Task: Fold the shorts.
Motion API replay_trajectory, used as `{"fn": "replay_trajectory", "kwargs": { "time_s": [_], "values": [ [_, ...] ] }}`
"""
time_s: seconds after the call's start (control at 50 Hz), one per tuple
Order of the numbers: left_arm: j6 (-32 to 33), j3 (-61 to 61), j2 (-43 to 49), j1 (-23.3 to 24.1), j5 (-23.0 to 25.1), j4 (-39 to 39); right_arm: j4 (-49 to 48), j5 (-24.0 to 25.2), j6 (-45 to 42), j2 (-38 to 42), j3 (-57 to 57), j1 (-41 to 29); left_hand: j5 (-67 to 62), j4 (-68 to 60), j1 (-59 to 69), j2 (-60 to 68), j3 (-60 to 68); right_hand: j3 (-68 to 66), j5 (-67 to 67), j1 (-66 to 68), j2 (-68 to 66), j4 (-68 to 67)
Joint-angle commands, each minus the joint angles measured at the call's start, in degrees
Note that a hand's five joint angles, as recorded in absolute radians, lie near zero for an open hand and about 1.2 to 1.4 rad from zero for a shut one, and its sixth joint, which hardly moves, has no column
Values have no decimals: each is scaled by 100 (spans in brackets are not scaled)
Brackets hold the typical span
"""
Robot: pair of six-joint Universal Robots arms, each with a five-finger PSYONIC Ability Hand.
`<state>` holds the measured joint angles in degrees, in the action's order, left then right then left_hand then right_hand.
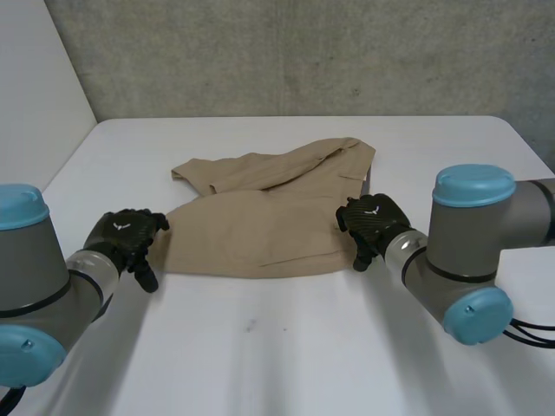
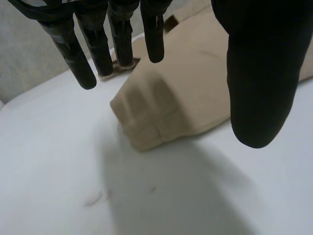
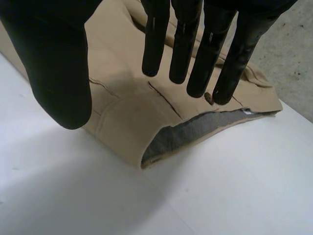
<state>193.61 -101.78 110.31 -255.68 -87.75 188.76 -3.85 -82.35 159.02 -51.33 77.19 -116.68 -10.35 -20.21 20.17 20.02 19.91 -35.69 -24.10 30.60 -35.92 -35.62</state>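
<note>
Hands hover at either end of the tan shorts, which lie in the middle of the white worktop with one layer doubled over another, so that a slanting edge runs across their far half. The left hand hangs just off the shorts' near left corner, fingers straight and thumb held wide, gripping nothing. Its wrist view shows that corner as a thick stitched band below the fingertips and apart from them. The right hand is at the shorts' opposite end, over the waistband, equally spread and empty. Beneath its fingertips the waistband gapes a little and the grey lining shows in the opening.

The placing makes sense to me. Each hand sits over one end of the shorts' near edge, thumb apart from fingers, as though ready to pinch both ends and carry that edge evenly over the rest. I would judge the fold half made at most, since the far side is rumpled and the outline is not square. The next grasp calls for catching every layer at both ends. Taking only the top layer at the gaping waistband could pull the shorts open rather than fold them.
</note>
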Motion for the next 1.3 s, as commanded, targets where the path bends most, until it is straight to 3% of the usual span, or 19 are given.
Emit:
{"fn": "replay_trajectory", "kwargs": {
  "time_s": [0.02,0.1,0.46,0.76,0.84,0.98,1.1,1.3],
  "values": [
    [-8,27,96,-96,22,3,8,-44,-46,404,-388,-3,-382,-397,400,415,426,-853,-1012,1362,-831,-860],
    [-8,36,140,-105,22,12,-45,-26,-20,422,-450,-3,-399,-414,417,432,443,-4423,-4582,4932,-4400,-4430],
    [19,448,825,1,4,328,-151,-105,454,-377,121,5,-870,-884,888,903,914,-4431,-4590,4940,-4408,-4438],
    [590,888,1318,1,-5,486,-133,-132,604,-492,209,-3,-2013,-2027,2031,2046,2057,-4431,-4590,4940,-4408,-4438],
    [590,993,1379,1,-5,486,-142,-141,595,-483,209,5,-2785,-2800,2803,2818,2829,-4431,-4590,4940,-4408,-4438],
    [581,1090,1415,9,4,486,-133,-264,569,-483,165,-3,-5745,-5760,5763,5778,5789,-4431,-4590,4940,-4408,-4438],
    [564,950,986,158,13,452,-19,-264,525,-518,130,-3,-5965,-5979,5983,5998,6009,-4431,-4590,4940,-4408,-4438],
    [572,458,-280,423,4,329,1158,-255,-28,-1168,156,5,-5965,-5979,5983,5998,6009,-4431,-4590,4940,-4408,-4438]
  ]
}}
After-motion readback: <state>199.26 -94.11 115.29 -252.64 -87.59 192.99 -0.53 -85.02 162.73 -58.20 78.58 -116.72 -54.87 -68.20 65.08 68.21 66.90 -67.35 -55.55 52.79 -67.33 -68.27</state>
